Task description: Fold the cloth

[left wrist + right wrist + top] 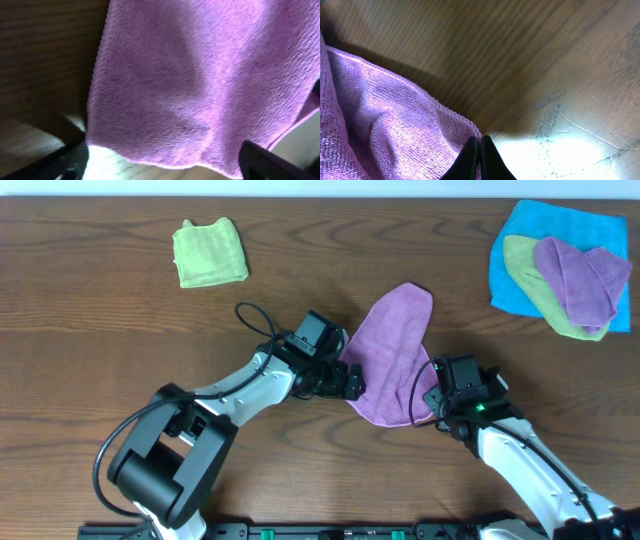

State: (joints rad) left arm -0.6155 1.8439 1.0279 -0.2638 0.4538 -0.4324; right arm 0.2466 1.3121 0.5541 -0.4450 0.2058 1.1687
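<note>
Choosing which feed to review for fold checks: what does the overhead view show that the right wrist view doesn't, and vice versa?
Only overhead: the whole lilac cloth, the open left end effector at its left edge, a folded green cloth, a blue cloth pile. Only right wrist: the right end effector shut on the cloth's hem, pale scuffs on the wood. Both: the lilac cloth, the right end effector, the wooden table.

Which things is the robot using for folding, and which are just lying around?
For the job: middle purple cloth, left tool, right tool.
Lying about: folded green cloth, blue cloth, other green cloth and other purple cloth piled on it.
</note>
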